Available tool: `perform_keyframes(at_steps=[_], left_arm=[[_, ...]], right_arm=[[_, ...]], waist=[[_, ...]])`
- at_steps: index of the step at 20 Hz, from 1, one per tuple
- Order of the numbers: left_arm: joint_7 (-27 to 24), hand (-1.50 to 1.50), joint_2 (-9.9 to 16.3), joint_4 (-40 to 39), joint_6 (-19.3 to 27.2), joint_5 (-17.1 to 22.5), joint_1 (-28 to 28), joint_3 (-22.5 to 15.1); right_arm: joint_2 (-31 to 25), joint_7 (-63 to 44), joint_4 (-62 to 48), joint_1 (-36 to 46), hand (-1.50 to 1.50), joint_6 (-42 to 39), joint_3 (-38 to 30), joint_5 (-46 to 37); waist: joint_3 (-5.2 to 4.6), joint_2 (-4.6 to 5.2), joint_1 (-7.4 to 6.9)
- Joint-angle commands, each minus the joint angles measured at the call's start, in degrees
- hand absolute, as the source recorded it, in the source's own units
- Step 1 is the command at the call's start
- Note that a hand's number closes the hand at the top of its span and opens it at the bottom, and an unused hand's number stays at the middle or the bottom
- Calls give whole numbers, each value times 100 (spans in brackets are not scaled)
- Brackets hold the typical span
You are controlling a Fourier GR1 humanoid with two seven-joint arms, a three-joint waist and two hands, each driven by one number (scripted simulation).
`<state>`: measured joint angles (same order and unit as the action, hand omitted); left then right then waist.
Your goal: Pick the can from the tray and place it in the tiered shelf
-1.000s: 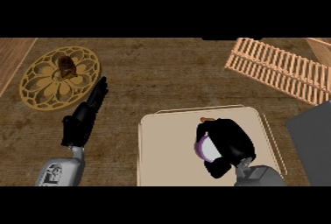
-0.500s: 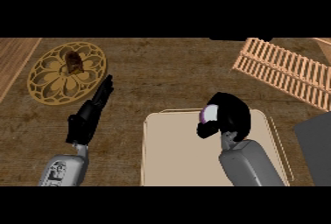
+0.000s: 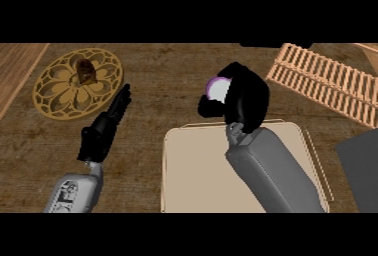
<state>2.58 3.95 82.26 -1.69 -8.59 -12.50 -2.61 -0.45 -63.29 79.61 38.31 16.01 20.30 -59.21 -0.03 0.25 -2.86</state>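
Both hands show: my right hand [image 3: 247, 97] is curled round the can [image 3: 217, 88], held above the counter [image 3: 170, 70] just past the tray [image 3: 193, 170], w/ shelf [image 3: 325, 82] to the right. Can's axis lies approx. level, purple end facing left. Left hand [image 3: 103, 130] rests w/ fingers straight, holding nothing.

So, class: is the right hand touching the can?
Touching. The head view shows the right hand curled round the can, hiding most of it.
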Motion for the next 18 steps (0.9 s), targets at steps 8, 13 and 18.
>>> perform_keyframes(at_steps=[8, 13, 18], left_arm=[[68, 0, 44, -10, 74, -17, 51, 109], [-43, 0, -36, -179, 101, -13, 23, 104], [-141, 0, 80, -79, 3, 60, 199, 179]], right_arm=[[42, -2128, -66, 1576, 150, -154, -132, -1492], [42, -2164, -318, 2240, 150, -511, -609, -2117], [41, -1858, -72, 2415, 150, -1307, -1189, -2804]], waist=[[-7, -62, 206], [-8, -40, 221], [-6, -66, 309]])
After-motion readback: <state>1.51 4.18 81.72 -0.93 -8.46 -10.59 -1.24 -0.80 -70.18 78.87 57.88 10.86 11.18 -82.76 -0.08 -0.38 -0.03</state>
